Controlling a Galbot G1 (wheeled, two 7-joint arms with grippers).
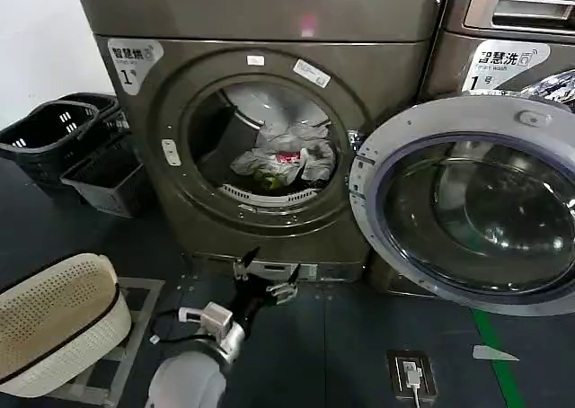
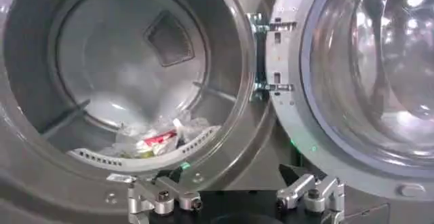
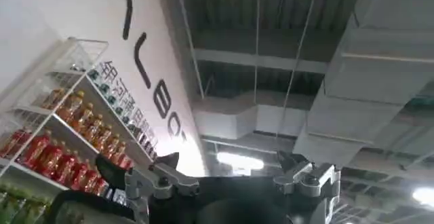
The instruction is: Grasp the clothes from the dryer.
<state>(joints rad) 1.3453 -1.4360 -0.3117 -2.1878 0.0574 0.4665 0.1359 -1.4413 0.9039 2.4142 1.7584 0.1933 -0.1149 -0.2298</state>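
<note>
At the far left of the head view, dark baskets (image 1: pixel 63 134) sat on the floor in the upper left, and a cream hamper (image 1: pixel 56 323) lay at the lower left. Right of these, the dryer (image 1: pixel 260 120) filled the upper middle of the frame, its round opening bare and its door (image 1: pixel 467 201) swung out to the right, in front of the next machine (image 1: pixel 503 48). The clothes (image 1: pixel 286 155) lay in a loose heap low in the drum, mostly pale fabric with a red-pink bit and a yellow-green bit showing.

The left gripper (image 1: pixel 266 280) hung at the lower middle of the head view, in front of the dryer's base and below the opening, apart from the clothes. In the left wrist view the left gripper (image 2: pixel 234 195) sat along the bottom edge with its fingers (image 2: pixel 159 195) spread wide and nothing between them; the clothes (image 2: pixel 159 140) lay beyond it at the drum's bottom, and the door (image 2: pixel 359 76) stood at the right.

In the right wrist view the right gripper (image 3: pixel 230 181) pointed up toward a ceiling (image 3: pixel 285 49), fingers (image 3: pixel 159 181) wide apart and empty, with a drinks shelf (image 3: pixel 61 137) at the left.
</note>
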